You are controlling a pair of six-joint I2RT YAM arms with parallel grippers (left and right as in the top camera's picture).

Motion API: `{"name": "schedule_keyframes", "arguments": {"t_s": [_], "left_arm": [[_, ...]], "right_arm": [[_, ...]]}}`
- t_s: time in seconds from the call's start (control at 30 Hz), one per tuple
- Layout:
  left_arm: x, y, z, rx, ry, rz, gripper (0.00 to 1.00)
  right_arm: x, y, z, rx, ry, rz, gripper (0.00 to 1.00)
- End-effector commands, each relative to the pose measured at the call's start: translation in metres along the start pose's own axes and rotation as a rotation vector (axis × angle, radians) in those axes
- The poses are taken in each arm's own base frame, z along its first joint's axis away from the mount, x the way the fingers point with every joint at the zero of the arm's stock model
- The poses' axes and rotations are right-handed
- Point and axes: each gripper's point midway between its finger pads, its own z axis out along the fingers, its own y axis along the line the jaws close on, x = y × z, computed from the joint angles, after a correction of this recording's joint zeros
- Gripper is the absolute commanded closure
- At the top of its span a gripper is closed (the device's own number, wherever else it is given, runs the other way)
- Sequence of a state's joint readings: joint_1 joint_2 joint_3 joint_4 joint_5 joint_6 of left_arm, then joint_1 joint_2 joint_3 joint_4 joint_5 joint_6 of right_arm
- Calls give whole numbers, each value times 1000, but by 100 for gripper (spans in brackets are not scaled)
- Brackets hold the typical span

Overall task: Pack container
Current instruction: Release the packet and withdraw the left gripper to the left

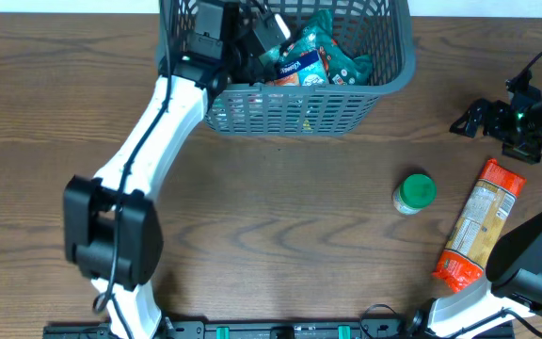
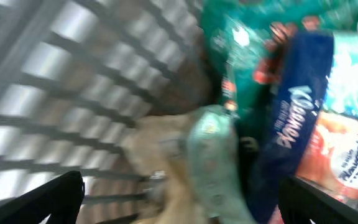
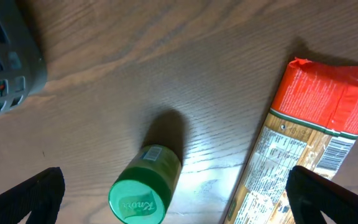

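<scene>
The dark grey lattice container (image 1: 299, 108) stands at the table's far edge and holds several packets, among them a teal one (image 1: 337, 58) and an orange and white one (image 1: 301, 68). My left gripper (image 1: 260, 38) reaches inside it. In the blurred left wrist view its jaws (image 2: 182, 202) are spread wide over a pale beige and green packet (image 2: 213, 155), next to a blue packet (image 2: 294, 118) and the container's wall (image 2: 73, 93). My right gripper (image 1: 466, 121) is open and empty, above the table right of the container. Its jaws (image 3: 176, 190) hang behind and to the right of a green-lidded jar (image 3: 143, 190).
The green-lidded jar (image 1: 414, 193) stands on the table right of centre. A long pasta packet with red ends (image 1: 478, 226) lies beside it at the right; it also shows in the right wrist view (image 3: 303, 155). A corner of the container (image 3: 11, 68) is at that view's upper left.
</scene>
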State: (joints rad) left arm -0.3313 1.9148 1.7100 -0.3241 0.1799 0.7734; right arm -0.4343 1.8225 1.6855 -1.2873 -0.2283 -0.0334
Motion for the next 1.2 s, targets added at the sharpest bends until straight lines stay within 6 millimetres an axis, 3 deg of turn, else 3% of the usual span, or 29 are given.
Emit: {"name": "schedule_keyframes", "arguments": {"t_s": [0.0, 0.17, 0.23, 0.33, 0.47, 0.6, 0.7, 0.83, 0.93, 1.0, 1.17], "left_arm": [[-38, 54, -61, -181, -81, -16, 1], [-37, 100, -112, -302, -133, -195, 1], [-22, 126, -133, -395, -127, -367, 1], [26, 156, -169, -552, -64, -708, 2], [98, 138, -214, -588, 129, -1051, 1], [156, 101, -255, -581, 380, -1160, 1], [184, 82, -277, -575, 508, -1207, 1], [209, 72, -287, -564, 593, -1241, 1], [218, 64, -279, -485, 597, -1256, 1], [222, 58, -273, -438, 600, -1262, 1], [237, 45, -266, -415, 648, -1278, 1]], "right_arm": [[0, 5, 2, -10, 4, 1, 1], [0, 5, 2, -10, 5, 0, 1], [0, 5, 2, -10, 5, -1, 1], [-1, 5, 2, -10, -1, -1, 1], [-12, 5, 1, -8, -45, -13, 1], [-35, 10, -16, -3, -173, -47, 1], [-55, 12, -51, 45, -306, -33, 1], [-65, 8, -124, 144, -498, 46, 1], [-50, 9, -177, 178, -606, 113, 1], [-32, 5, -193, 205, -624, 169, 1], [35, 3, -203, 222, -516, 277, 1]]}}
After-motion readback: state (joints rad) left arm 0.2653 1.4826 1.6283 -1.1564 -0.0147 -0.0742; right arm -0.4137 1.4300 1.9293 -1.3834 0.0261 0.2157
